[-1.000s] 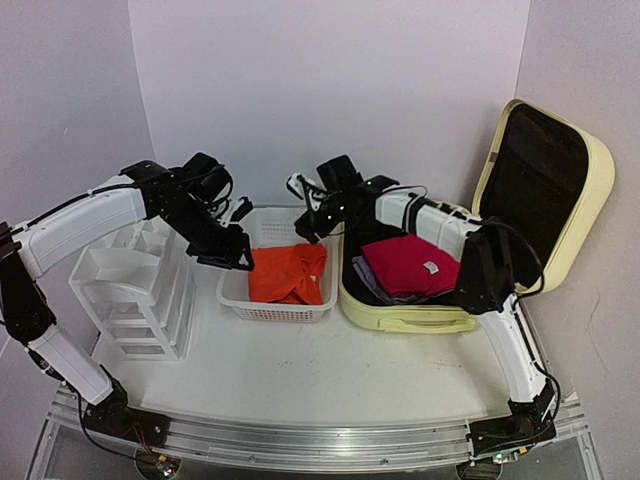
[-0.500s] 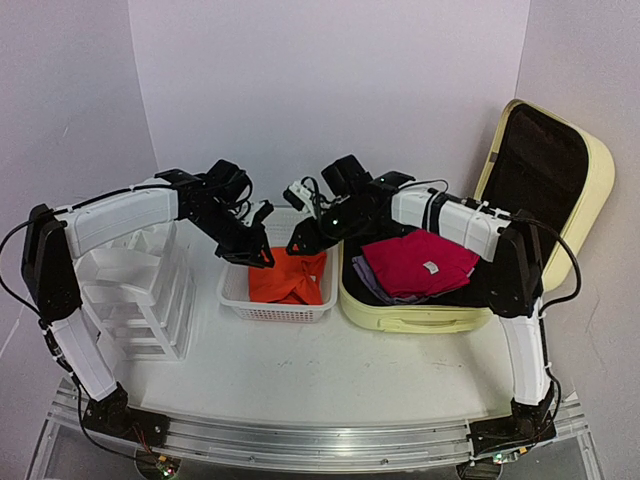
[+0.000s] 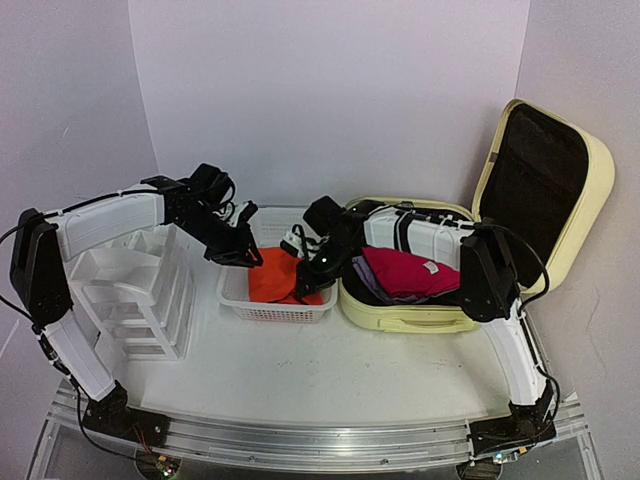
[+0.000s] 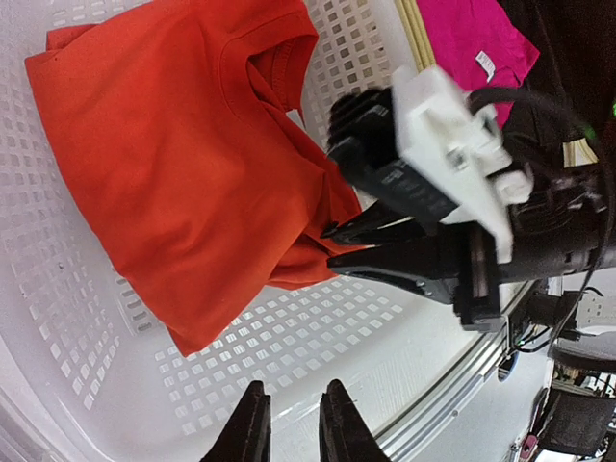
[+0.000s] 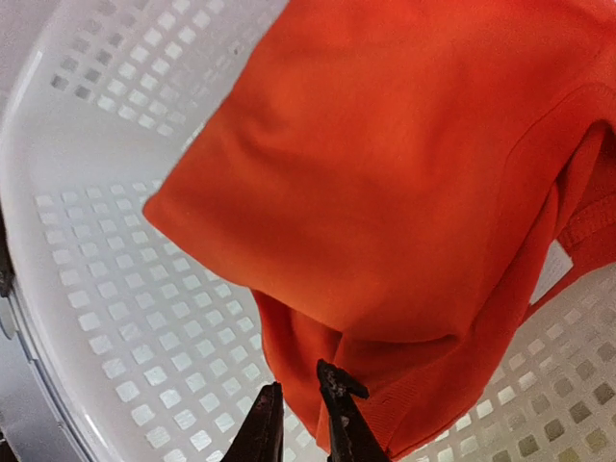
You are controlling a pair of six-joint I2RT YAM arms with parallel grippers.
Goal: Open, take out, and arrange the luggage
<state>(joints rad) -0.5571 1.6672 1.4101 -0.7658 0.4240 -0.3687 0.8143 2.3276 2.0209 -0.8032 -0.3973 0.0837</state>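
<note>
Right gripper [image 5: 298, 419] pinches the orange shirt's [image 5: 404, 183] hem in the basket [image 3: 232, 290]; left gripper [image 4: 289, 433] hovers nearly closed, empty. Beside the basket, luggage [image 3: 400, 318] sits open, pink shirt [image 3: 405, 270] still inside, so roughly halfway.

Plain pale lavender walls [image 3: 330, 100] enclose the scene at the back and on both sides, evenly lit. A white desk [image 3: 330, 375] fills the foreground, edged by a metal rail [image 3: 300, 440].
</note>
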